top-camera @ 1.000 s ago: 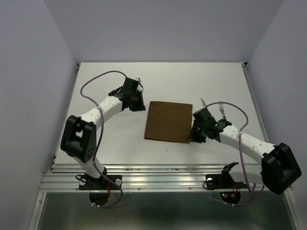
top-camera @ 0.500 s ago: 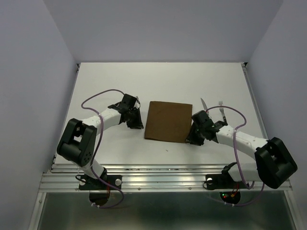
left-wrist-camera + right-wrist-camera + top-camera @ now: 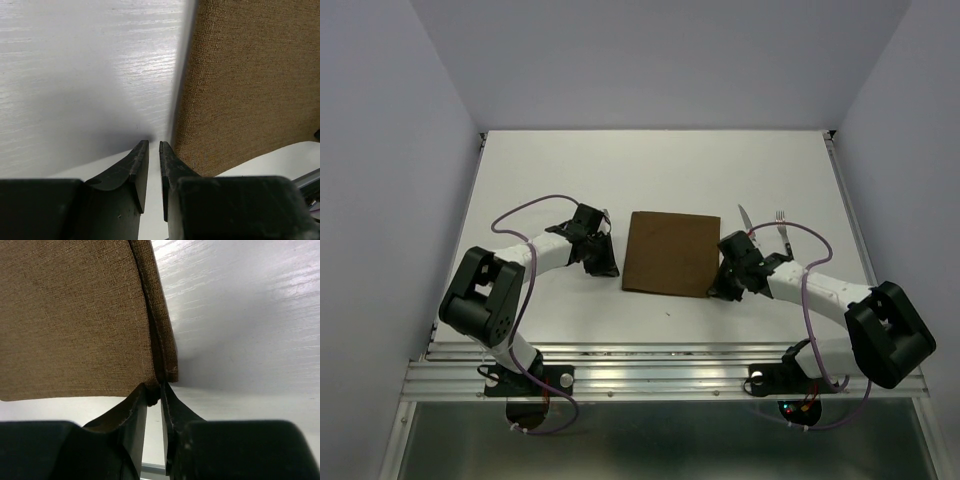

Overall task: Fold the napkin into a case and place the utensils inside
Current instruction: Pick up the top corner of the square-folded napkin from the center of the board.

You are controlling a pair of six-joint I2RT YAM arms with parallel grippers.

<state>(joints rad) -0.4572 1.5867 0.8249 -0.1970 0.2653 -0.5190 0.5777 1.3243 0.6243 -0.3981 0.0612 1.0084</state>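
Observation:
The dark brown napkin (image 3: 666,253) lies flat on the white table, filling the upper left of the right wrist view (image 3: 75,315). My right gripper (image 3: 721,286) is at its near right corner. Its jaws (image 3: 160,388) are slightly open around that corner, with the hemmed edge between the tips. My left gripper (image 3: 604,263) sits low on the table just left of the napkin's left edge (image 3: 250,90). It (image 3: 154,145) is open by only a narrow slit, with nothing in it. The utensils, a knife (image 3: 744,218) and a fork (image 3: 781,226), lie right of the napkin.
The white table (image 3: 550,170) has raised rails along its left and right sides and a metal frame (image 3: 650,372) at the near edge. Purple cables loop off both arms. Grey walls surround the table.
My left arm has swung nearer and lower, bringing its gripper down beside the napkin's left edge. My right gripper has stayed at the near right corner.

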